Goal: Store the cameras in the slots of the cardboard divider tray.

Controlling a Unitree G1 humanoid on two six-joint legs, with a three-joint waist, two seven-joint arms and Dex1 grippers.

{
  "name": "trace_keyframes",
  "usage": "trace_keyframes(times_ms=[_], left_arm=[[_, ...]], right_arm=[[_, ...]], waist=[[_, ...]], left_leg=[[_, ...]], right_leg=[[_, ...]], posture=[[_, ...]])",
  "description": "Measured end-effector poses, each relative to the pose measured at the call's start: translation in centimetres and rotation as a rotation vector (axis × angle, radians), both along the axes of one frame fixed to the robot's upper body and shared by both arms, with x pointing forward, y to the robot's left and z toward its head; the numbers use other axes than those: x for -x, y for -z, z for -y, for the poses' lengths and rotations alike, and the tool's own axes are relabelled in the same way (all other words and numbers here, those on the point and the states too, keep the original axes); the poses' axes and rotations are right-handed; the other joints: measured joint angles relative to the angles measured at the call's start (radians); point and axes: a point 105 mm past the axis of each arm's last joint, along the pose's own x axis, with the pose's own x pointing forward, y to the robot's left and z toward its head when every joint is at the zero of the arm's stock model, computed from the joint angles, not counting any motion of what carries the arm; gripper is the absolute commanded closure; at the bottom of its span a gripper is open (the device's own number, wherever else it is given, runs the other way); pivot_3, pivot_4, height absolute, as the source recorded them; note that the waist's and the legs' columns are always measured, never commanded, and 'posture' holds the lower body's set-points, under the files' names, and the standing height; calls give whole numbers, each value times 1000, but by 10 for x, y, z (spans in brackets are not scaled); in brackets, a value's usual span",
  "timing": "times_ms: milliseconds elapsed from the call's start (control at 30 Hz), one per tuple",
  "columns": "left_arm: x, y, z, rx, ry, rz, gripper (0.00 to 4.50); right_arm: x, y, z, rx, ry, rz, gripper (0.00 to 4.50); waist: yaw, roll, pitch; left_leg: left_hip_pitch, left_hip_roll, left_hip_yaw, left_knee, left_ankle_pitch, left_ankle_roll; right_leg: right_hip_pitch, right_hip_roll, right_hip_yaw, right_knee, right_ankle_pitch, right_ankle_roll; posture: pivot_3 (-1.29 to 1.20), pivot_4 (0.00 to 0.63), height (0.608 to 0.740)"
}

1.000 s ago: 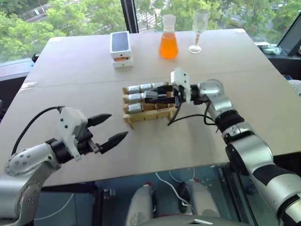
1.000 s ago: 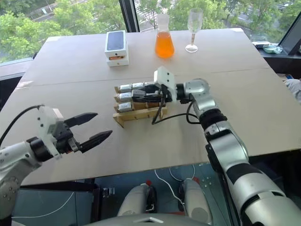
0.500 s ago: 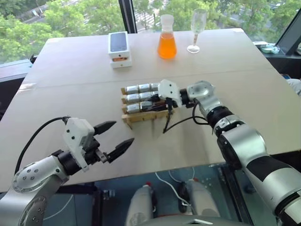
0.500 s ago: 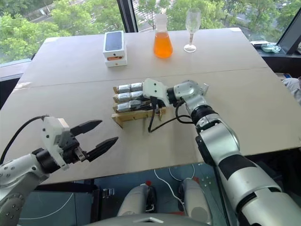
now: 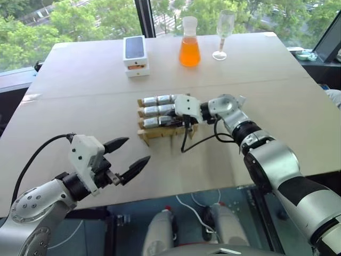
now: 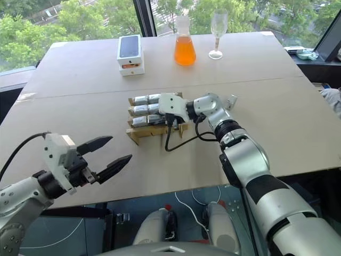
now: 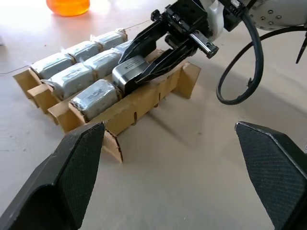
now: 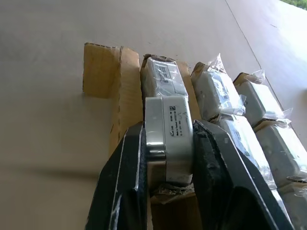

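Note:
The tan cardboard divider tray point(image 7: 139, 109) sits in the middle of the table, with several wrapped silver cameras point(image 7: 72, 79) lying in its slots. My right gripper point(image 7: 130, 67) reaches in from the right and is shut on another silver camera point(image 8: 168, 139). It holds that camera low over the tray's front row, right beside the camera point(image 7: 96, 98) in the front corner slot. Whether the held camera touches the cardboard I cannot tell. My left gripper point(image 5: 137, 150) hovers open and holds nothing, near the table's front edge, well short of the tray.
A white phone box point(image 5: 136, 53), a flask of orange liquid point(image 5: 189, 50) and a wine glass point(image 5: 224, 32) stand along the far side. A black cable point(image 5: 200, 141) loops from my right wrist onto the table beside the tray.
My right gripper has sunk and moved left with the camera, from above the tray's middle down to its front row. The left gripper has stayed put and open.

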Motion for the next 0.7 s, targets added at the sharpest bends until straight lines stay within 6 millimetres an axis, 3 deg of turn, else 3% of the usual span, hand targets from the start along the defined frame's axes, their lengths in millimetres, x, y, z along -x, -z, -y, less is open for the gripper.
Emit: trace_keyframes(times_ms=[33,200,367,533,600,700], left_arm=[[0,0,0,2,1,-2,2],[1,1,0,9,2,-10,2],[-1,-3,2,4,13,12,2],[-7,-8,6,6,36,34,2],[-10,-8,9,16,54,35,2],[-16,-8,11,20,74,32,2]], right_arm=[[1,1,-1,1,-5,-22,3758],[2,3,-2,-12,0,-90,1308],[1,-4,5,-68,-2,-127,1308],[-20,-37,30,-231,115,-83,1308],[-35,-53,47,-318,236,-51,1308],[-63,-69,100,-464,516,9,1308]], waist=[[0,0,0],[0,0,0],[2,0,0],[3,0,0],[5,0,0],[10,0,0]], left_leg=[[0,0,0,0,0,0],[0,0,0,-1,0,0],[0,0,0,-1,0,0],[0,0,0,-2,0,0],[-1,-1,0,-2,0,0],[-1,-1,-1,-2,0,0]], right_leg=[[0,0,0,0,0,0],[0,0,0,0,0,0],[0,0,0,-1,0,0],[0,0,-1,-1,0,0],[0,0,-1,-1,0,0],[1,-1,-1,-3,0,0]], posture=[[0,150,740],[0,150,740],[0,150,740],[0,150,740],[0,150,740],[0,150,740]])
